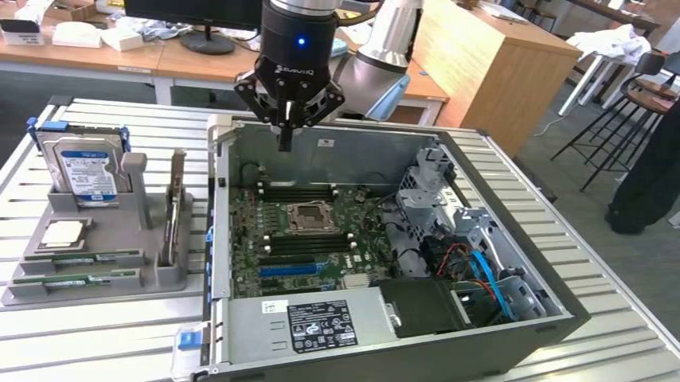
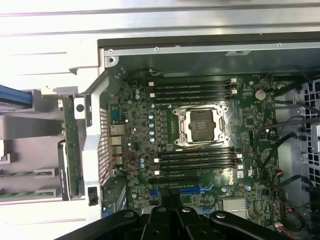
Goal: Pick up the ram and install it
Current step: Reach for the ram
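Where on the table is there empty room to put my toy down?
Bare table slats lie between the gray tray and the near table edge, and more run along the computer case on the exterior view's right. Inside the case it is crowded: circuit board, cables, power box.

Slatted metal table [image 1: 91, 338]; smooth wooden desk [image 1: 478, 68]

The ram [image 1: 91, 258] is green, its tray [image 1: 159, 278] grey, the gripper [image 1: 285, 142] black.
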